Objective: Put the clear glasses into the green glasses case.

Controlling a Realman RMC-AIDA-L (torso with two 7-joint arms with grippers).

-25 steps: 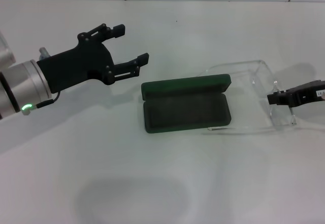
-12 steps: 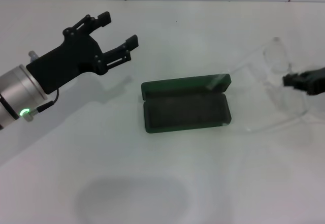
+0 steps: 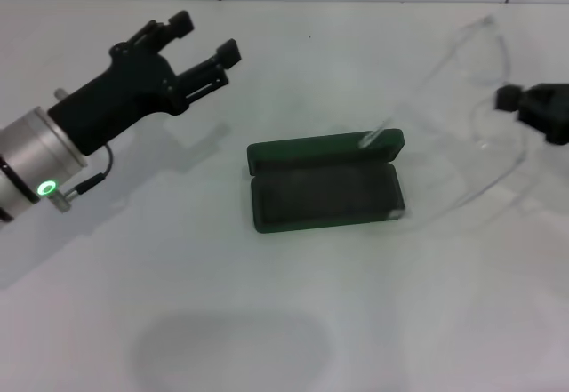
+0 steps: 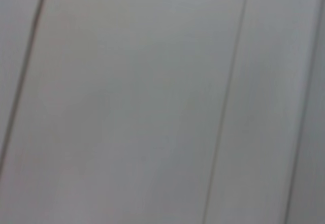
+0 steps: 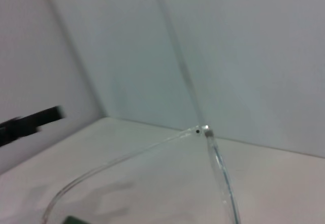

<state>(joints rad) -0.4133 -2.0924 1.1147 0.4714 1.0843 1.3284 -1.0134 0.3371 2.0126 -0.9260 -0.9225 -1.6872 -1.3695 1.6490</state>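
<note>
The clear glasses point(image 3: 462, 112) are held off the table point(image 3: 293, 321) near its right edge, gripped at the lens by the closed fingers of the right gripper point(image 3: 508, 99), with one arm tip over the lid of the green glasses case point(image 3: 324, 183). The case lies open at the table's middle, its lined tray holding nothing. The left gripper point(image 3: 206, 41) is raised toward the far left corner with fingers spread.

open green glasses case point(image 3: 324, 189) unobstructed from above, clear glasses point(image 3: 462, 116) arm tips over its right end, bare table point(image 3: 267, 321) all round
</note>
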